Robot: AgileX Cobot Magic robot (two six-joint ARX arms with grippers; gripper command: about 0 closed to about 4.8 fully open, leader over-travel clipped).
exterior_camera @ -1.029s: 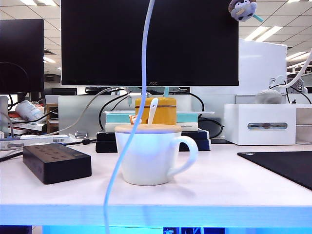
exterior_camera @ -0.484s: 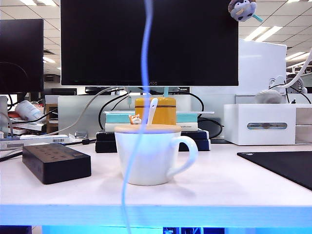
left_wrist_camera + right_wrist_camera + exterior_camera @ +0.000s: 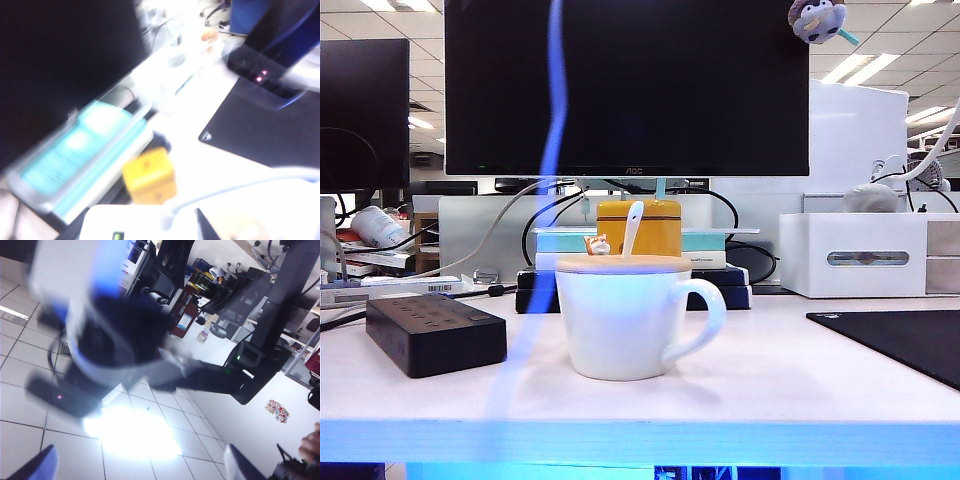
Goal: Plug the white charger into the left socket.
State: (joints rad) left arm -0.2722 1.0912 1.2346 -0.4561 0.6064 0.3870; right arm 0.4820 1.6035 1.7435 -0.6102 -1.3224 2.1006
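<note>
White and thin, the charger's cable point(image 3: 552, 150) hangs as a blurred streak from the top of the exterior view. It falls in front of the monitor point(image 3: 625, 85) and past the near edge of the desk point(image 3: 770, 390), left of the mug point(image 3: 625, 320). The charger body is above that view's edge. In the left wrist view a white block point(image 3: 130, 222) with the cable point(image 3: 240, 186) curving out of it looks like the charger, though heavy blur leaves this unsure.

Dark fingertips of the left claw point(image 3: 202, 229) show on both sides of that block. I cannot tell whether the claw is pinching the block. It hangs high over the desk, above a yellow box point(image 3: 149, 176) and a black mat point(image 3: 265, 130).

On the left of the desk lies the black power strip point(image 3: 435, 335), well apart from the cable's upper part. Its sockets are too small to make out.

The mug is white with a wooden lid and a spoon. A white box with a slot point(image 3: 855, 258) stands far right.

The right claw point(image 3: 137, 469) is spread wide with nothing between its tips, a tiled ceiling behind it.
</note>
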